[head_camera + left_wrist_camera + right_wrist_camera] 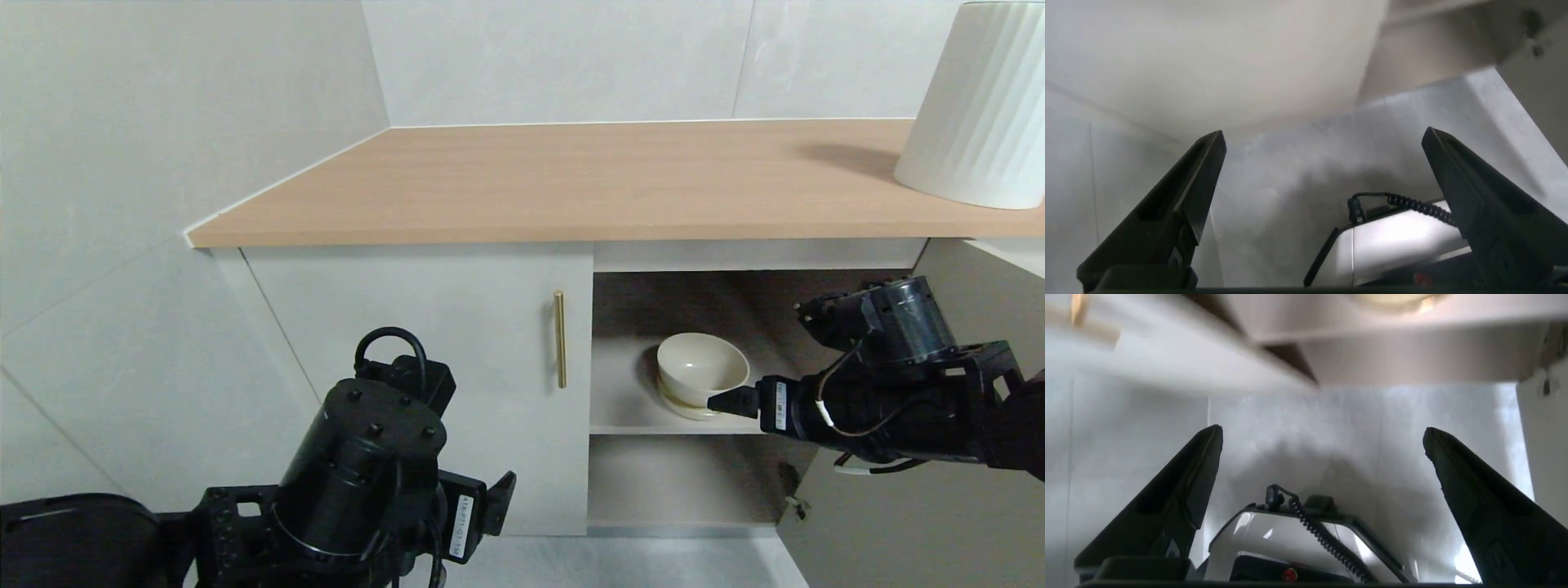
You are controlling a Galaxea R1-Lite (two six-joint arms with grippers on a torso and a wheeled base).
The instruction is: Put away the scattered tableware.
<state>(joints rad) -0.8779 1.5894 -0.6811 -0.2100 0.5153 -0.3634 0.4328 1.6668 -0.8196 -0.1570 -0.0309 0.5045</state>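
Observation:
A cream bowl [702, 365] sits on a pale plate [684, 407] on the upper shelf [624, 408] of the open cupboard. My right gripper [729, 401] hovers out in front of the shelf, well short of the bowl and plate, not touching them. In the right wrist view its fingers [1176, 498] stand wide apart, open and empty, and the plate's rim [1388, 300] shows beyond them. My left gripper [500, 492] hangs low in front of the closed left door. Its fingers [1176, 204] are spread open over the grey floor with nothing between them.
The left cupboard door [424, 359] is closed and has a gold handle [560, 339]. The right door [906, 531] stands swung open beside my right arm. A lower shelf [678, 482] lies beneath. A white ribbed container [980, 106] stands on the wooden countertop [571, 180].

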